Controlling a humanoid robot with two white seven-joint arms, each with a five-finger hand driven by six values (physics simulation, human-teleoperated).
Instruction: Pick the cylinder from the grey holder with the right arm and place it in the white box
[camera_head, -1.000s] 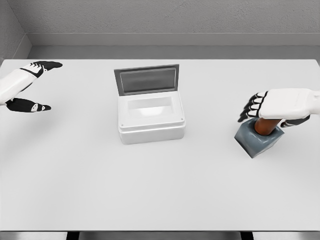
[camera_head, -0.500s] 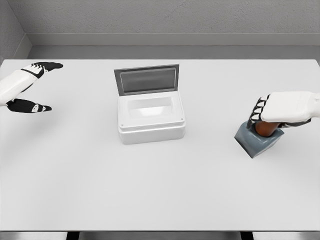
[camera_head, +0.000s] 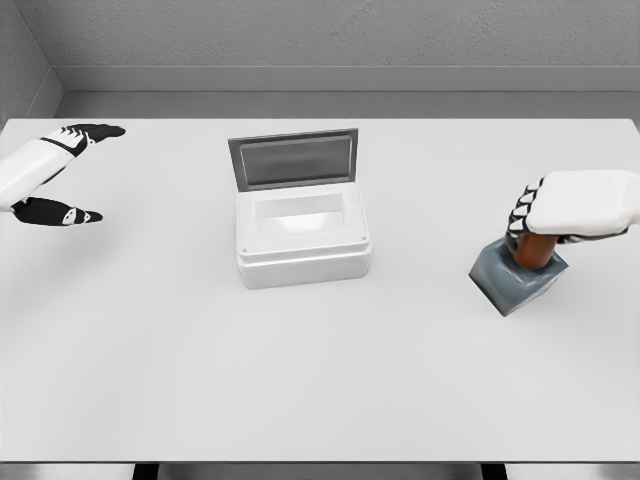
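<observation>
A brown cylinder (camera_head: 534, 251) stands upright in the grey holder (camera_head: 515, 281) at the right of the table. My right hand (camera_head: 570, 208) is closed around the cylinder's upper part, its fingers curled over the top, so only the lower shaft shows above the holder. The white box (camera_head: 301, 236) sits at the table's middle with its grey lid (camera_head: 293, 159) tilted up at the back, and its inside is bare. My left hand (camera_head: 55, 180) hovers open over the far left of the table.
The white table (camera_head: 320, 370) spans the whole view, with a grey wall behind its far edge. Between the box and the holder lies a gap of bare tabletop.
My right hand has curled its fingers around the cylinder and risen slightly; more of the brown shaft now shows above the holder. The left arm has not moved.
</observation>
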